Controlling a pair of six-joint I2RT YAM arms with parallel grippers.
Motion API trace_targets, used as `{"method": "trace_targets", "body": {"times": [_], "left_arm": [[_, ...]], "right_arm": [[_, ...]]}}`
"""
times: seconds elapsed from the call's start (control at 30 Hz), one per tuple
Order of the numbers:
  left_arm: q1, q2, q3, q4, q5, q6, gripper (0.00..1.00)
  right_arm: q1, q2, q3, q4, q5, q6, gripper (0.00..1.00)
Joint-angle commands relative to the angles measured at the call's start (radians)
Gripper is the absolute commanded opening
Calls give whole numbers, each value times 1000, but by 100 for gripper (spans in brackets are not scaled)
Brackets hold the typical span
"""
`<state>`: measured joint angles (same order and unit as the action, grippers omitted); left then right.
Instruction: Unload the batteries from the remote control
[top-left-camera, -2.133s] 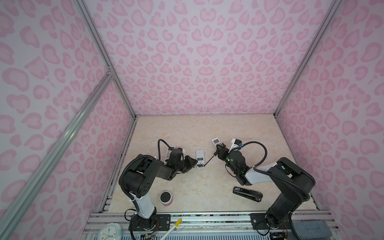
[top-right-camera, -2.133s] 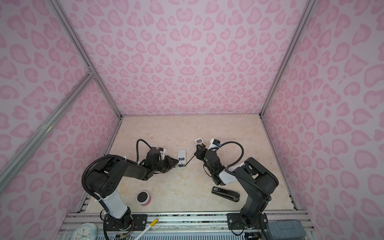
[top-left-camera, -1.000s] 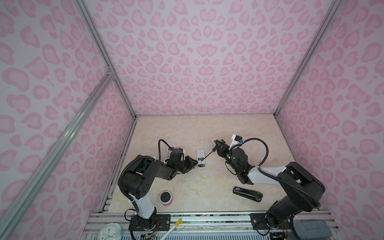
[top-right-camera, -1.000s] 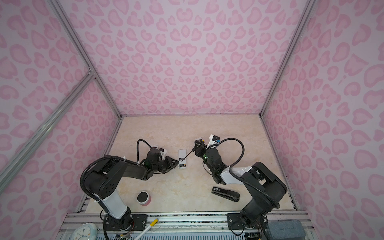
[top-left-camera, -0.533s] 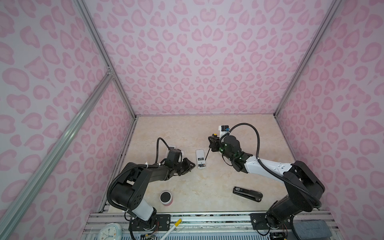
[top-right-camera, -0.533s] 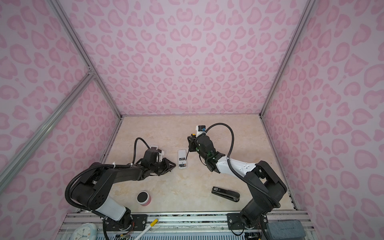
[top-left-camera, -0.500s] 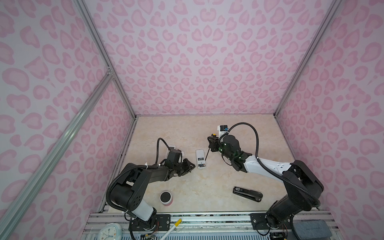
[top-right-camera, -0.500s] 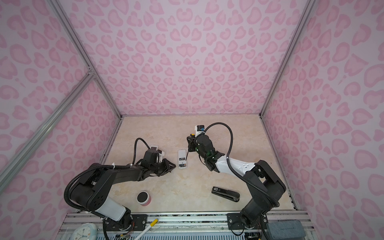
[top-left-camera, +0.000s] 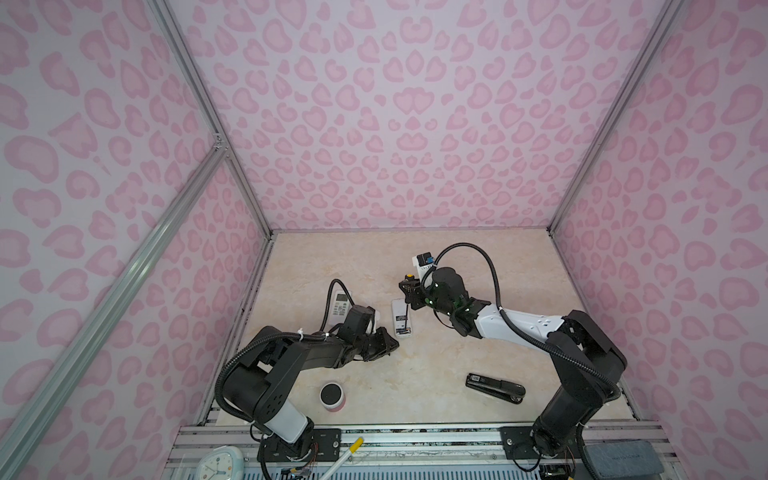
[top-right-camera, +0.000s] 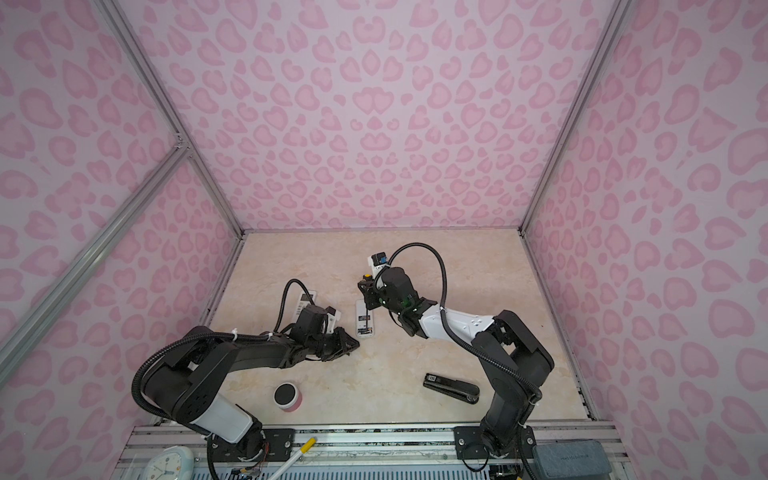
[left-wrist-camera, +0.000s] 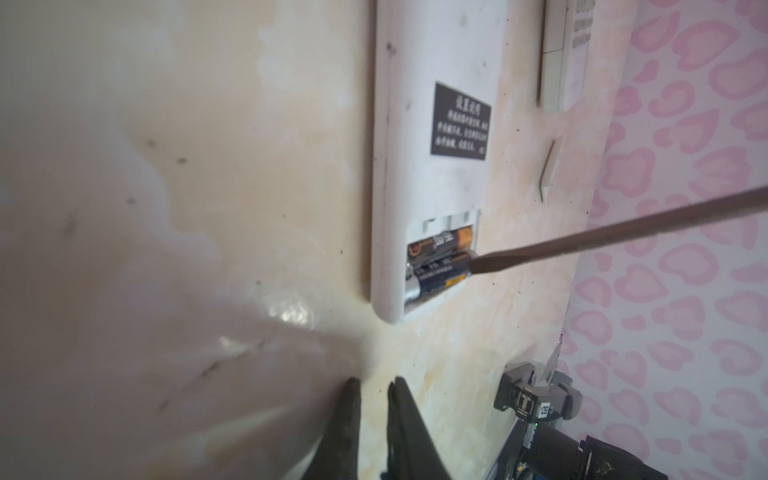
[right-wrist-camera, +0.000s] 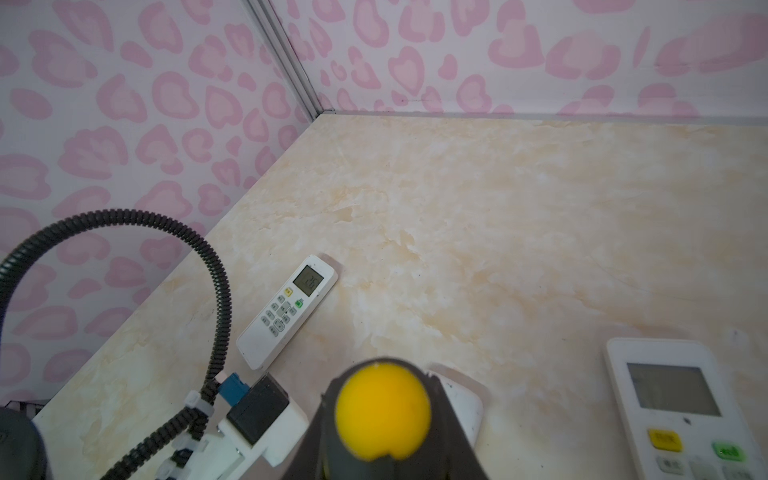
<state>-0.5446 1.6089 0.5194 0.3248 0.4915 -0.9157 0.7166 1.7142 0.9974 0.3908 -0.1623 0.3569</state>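
Over the beige marbled tabletop (top-left-camera: 353, 257), all eyes are on the white rectangular remote control (top-left-camera: 401, 318). It lies face down in the middle with a dark label on its back, and its battery bay is uncovered at the end nearer the robot. The right gripper (top-left-camera: 411, 293) is clamped round the long screwdriver (right-wrist-camera: 382, 411) with the black handle and round yellow end cap — handle up, thin shaft slanting down over the remote. In the left wrist view the blade tip sits right against the gold end of the nearer of the two batteries (left-wrist-camera: 440, 270), short dark cylinders with gold-yellow bands. Both are in the bay, side by side.

The left gripper (left-wrist-camera: 371, 388) hangs low just beside that open end of the remote, not touching it — its dark fingers are barely parted, with a thin slit between them and nothing in it. A small flat white piece (left-wrist-camera: 549, 168) lies on the table near the remote.

Around the action there is a second white remote with a grey display (right-wrist-camera: 286, 309), face up and partly hidden behind the left arm in both top views. A third display remote (right-wrist-camera: 673, 407) lies close by the right wrist. A black stapler (top-left-camera: 494, 386) and a small pink cylinder with a black top (top-left-camera: 331, 397) sit well apart near the front edge.
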Motion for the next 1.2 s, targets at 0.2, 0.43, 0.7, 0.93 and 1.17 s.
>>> {"method": "trace_targets", "body": {"times": [0.2, 0.43, 0.7, 0.93, 1.17], "left_arm": [[-2, 52, 19, 15, -7, -5, 18], [1, 72, 37, -2, -24, -15, 18], [21, 78, 35, -18, -41, -25, 18], [37, 91, 44, -26, -43, -25, 18], [53, 119, 73, -37, -45, -23, 18]], "right_arm": [[3, 17, -1, 14, -40, -69, 0], [1, 17, -13, 61, -100, -107, 0], [-32, 47, -21, 158, -265, -143, 0], [-59, 76, -1, 134, -355, -199, 0], [-90, 73, 23, 42, -457, -254, 0]]}}
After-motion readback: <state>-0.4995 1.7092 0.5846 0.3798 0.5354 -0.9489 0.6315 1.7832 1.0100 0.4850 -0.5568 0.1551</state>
